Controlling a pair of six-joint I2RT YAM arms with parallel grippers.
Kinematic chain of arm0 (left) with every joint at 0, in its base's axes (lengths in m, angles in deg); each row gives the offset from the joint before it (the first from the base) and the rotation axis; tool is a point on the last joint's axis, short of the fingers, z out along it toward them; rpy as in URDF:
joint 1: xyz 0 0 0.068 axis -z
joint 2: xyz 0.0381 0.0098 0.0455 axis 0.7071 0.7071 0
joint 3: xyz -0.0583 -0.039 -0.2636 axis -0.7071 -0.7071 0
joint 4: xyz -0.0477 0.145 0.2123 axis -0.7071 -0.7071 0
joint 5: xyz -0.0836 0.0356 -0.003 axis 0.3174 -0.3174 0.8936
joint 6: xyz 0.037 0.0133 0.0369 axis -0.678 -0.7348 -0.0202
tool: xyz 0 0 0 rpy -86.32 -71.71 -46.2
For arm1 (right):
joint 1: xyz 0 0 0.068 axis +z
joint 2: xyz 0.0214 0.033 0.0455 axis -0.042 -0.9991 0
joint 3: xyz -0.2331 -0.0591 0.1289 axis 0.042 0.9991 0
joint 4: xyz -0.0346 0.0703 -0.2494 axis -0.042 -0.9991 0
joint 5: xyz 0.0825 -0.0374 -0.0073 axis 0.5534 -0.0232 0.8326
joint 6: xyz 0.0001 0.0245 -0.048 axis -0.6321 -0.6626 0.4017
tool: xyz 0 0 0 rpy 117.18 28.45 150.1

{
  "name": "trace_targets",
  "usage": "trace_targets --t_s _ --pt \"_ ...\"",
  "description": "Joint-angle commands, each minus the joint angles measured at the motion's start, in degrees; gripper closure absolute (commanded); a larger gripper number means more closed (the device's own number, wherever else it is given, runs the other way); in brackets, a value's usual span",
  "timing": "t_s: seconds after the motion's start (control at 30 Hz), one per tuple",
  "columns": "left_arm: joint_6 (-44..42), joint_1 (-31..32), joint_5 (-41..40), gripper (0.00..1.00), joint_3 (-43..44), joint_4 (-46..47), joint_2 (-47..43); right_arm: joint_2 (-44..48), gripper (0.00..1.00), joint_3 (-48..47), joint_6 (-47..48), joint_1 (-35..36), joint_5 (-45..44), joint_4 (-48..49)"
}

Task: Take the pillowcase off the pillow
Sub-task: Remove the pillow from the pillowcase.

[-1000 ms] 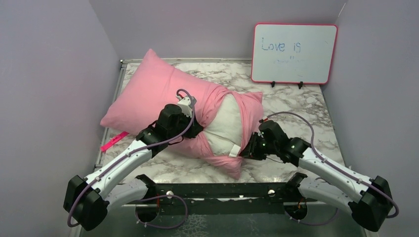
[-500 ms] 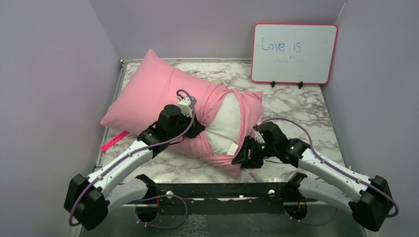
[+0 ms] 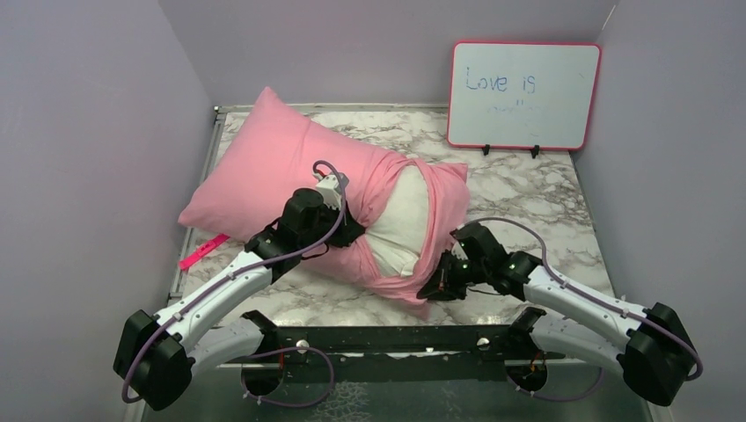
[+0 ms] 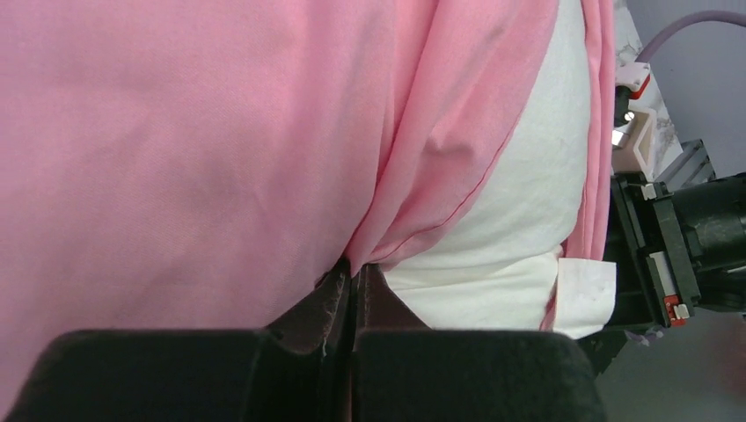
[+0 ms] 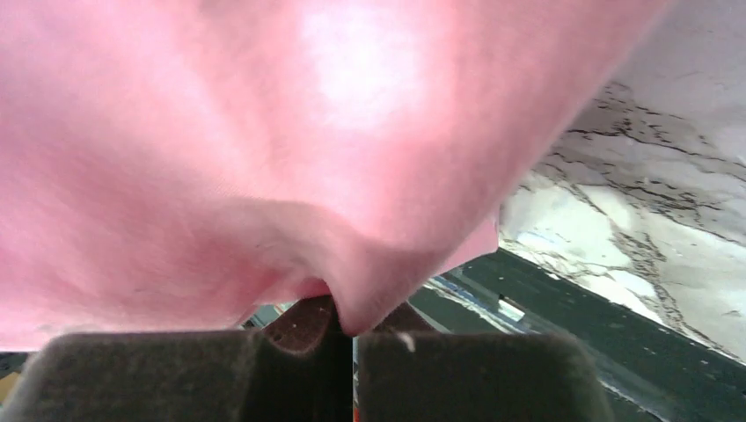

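Note:
The pink pillowcase (image 3: 264, 167) lies slantwise on the marble table (image 3: 528, 202), its open end pushed back off the white pillow (image 3: 400, 220). My left gripper (image 3: 352, 230) sits on the bunched edge of the opening. In the left wrist view this gripper (image 4: 354, 272) is shut on a fold of the pillowcase (image 4: 176, 132) beside the bare pillow (image 4: 528, 202). My right gripper (image 3: 431, 288) is at the pillowcase's near lower corner. Seen from the right wrist, the right gripper (image 5: 347, 321) is shut on a hanging fold of pillowcase (image 5: 308, 132).
A whiteboard (image 3: 523, 95) with a red frame stands at the back right. A pink strip (image 3: 202, 251) lies at the table's left edge. A dark metal rail (image 3: 387, 338) runs along the near edge. Purple walls close in the left, back and right sides.
My right gripper moved down and left to the pillowcase's near corner, opened, then shut on the pink fabric. The left arm has held still.

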Motion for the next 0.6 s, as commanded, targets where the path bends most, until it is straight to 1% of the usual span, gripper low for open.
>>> trace_targets --t_s 0.0,0.13,0.3,0.43,0.5,0.57 --pt "1.37 -0.53 -9.84 1.0 -1.41 -2.24 0.53 0.47 0.99 5.42 3.99 0.32 -3.87 -10.53" --pt "-0.47 -1.31 -14.91 1.0 1.44 -3.79 1.36 1.67 0.97 7.35 6.08 0.32 -6.19 -12.53" --pt "-2.46 -3.93 -17.19 1.0 5.52 -6.28 2.45 1.77 0.97 8.0 7.49 0.32 -10.79 -13.53" --pt "-3.64 -6.28 -16.93 1.0 7.03 -7.47 2.59 -1.26 0.97 5.74 9.01 0.32 -14.37 -15.47" --pt "-3.73 -6.5 -14.95 1.0 6.8 -7.03 2.52 -2.47 0.97 4.87 10.2 0.32 -14.58 -15.14" --pt "-2.98 -6.5 -11.72 1.0 5.55 -5.66 2.56 -3.2 0.89 4.17 10.66 0.32 -14.63 -15.07"
